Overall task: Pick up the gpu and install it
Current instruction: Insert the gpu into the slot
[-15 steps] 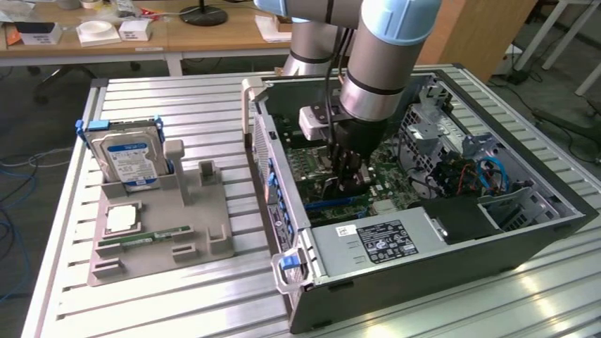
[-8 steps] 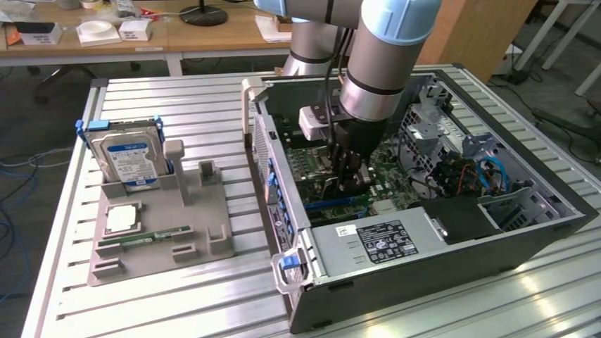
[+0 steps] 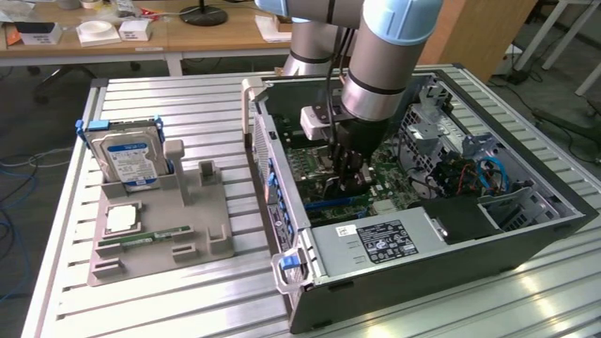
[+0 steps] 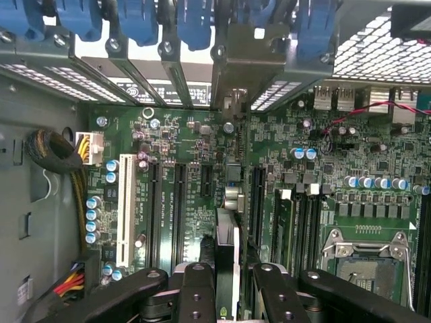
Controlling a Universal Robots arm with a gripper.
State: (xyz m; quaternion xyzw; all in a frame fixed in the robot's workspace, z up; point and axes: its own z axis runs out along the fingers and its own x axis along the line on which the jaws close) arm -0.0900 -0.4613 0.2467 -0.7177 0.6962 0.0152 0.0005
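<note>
The gpu [image 4: 227, 232] — a flat green circuit card with a silver metal end bracket — stands on edge between my fingers [image 4: 195, 289], so from the wrist I look straight down its thin top edge. My gripper [image 4: 227, 269] is clenched on it from both faces, as far as I can judge from how closely the black pads flank it. The card hangs inside the open dark-grey computer case [image 3: 526, 232], low over the green motherboard [image 4: 316, 134], running parallel to the long black expansion slots [image 4: 180, 202] and between two of them. Whether its contact edge has reached a slot I cannot tell, since the card hides what lies beneath it. I judge this to be the seating step — doing it well means holding the card upright and square to the slot, its bracket end aimed at the rear opening under the blue plastic retention clips [image 4: 141, 20], and pressing straight down without rocking. Well apart on the slatted aluminium table [image 3: 188, 98], the grey moulded holder tray [image 3: 160, 246] carries the boxy hard drive [image 3: 131, 158].
</note>
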